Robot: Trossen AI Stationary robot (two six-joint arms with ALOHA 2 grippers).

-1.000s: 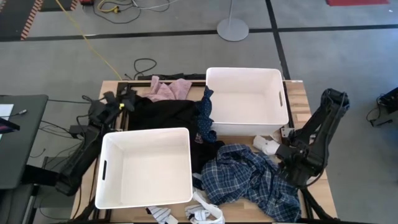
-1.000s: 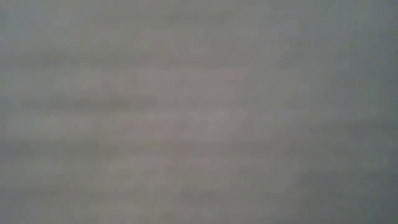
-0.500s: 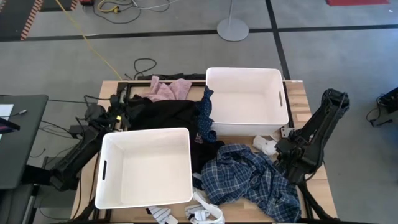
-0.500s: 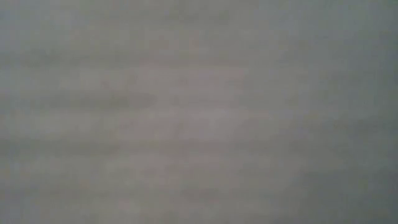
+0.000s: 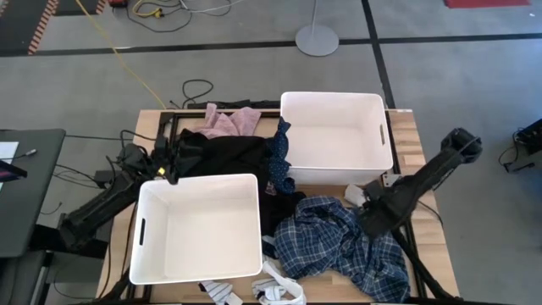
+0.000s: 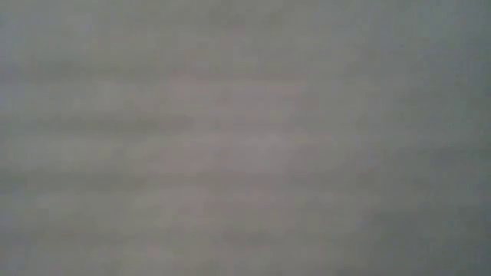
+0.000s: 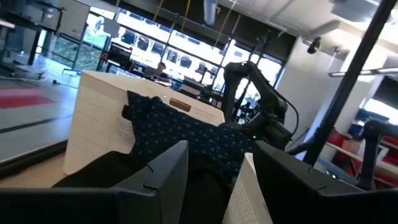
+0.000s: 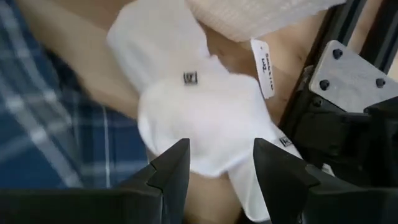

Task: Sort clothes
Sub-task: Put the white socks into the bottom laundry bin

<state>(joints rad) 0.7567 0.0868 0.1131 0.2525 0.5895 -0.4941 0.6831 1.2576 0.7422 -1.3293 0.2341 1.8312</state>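
Right gripper (image 8: 214, 177), jaws open and empty, hangs over the white sock (image 8: 205, 118) beside the plaid shirt (image 5: 343, 241) on the worktop (image 5: 411, 140), likely lining up a pick. Left gripper (image 7: 214, 180), jaws open, faces the black garment (image 5: 220, 152).

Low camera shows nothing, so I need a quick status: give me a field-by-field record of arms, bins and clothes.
left gripper: open, at black garment
right gripper: open, over white sock
near bin: empty
far bin: empty
plaid shirt: on table, right of near bin
pink garment: far edge
dark blue patterned piece: beside far bin
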